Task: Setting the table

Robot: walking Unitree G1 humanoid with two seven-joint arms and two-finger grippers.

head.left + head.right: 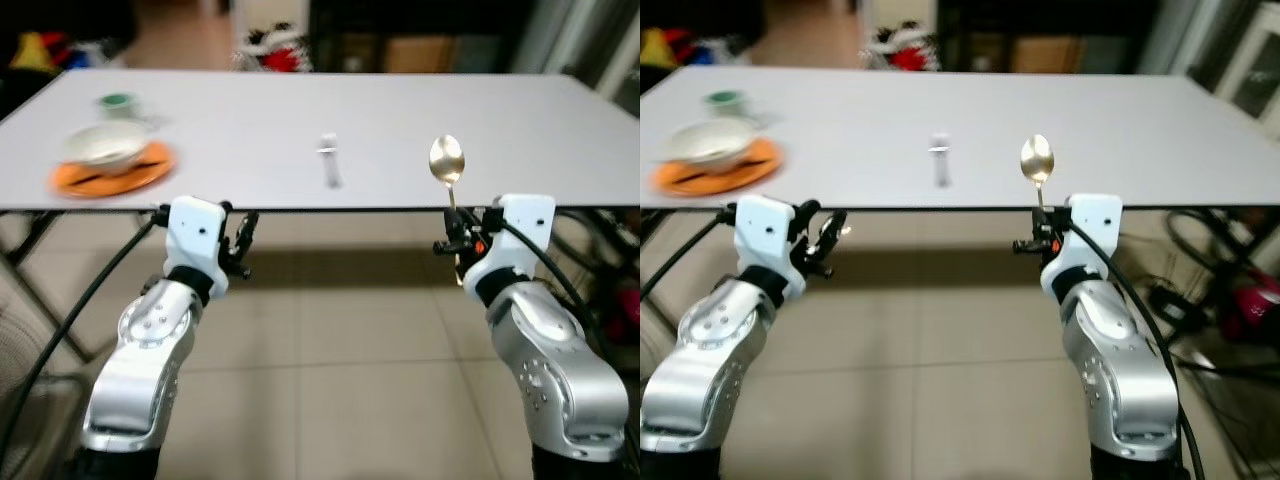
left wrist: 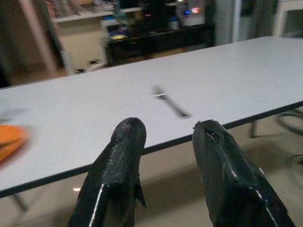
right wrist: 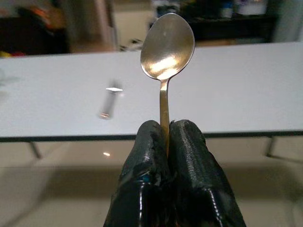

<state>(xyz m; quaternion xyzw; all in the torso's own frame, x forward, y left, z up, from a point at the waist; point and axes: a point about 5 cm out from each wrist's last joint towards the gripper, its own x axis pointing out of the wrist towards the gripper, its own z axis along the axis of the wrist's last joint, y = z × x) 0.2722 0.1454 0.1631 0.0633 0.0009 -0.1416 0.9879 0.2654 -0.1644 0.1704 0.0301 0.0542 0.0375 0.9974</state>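
Slippage is my main worry: my right gripper [image 3: 165, 142] has its two black fingers pinched tight on only the middle of the thin handle of the shiny silver metal spoon [image 1: 447, 160], held upright just short of the white tabletop's [image 1: 400, 110] near edge, so a jolt could tip or drop it. My left gripper [image 2: 165, 161] hangs spread and empty before that same edge. Reaching in, I could also nudge the silver fork [image 2: 169, 100] lying mid-table, or misjudge the gap to the white bowl on its orange plate [image 1: 112, 170] near the left edge.
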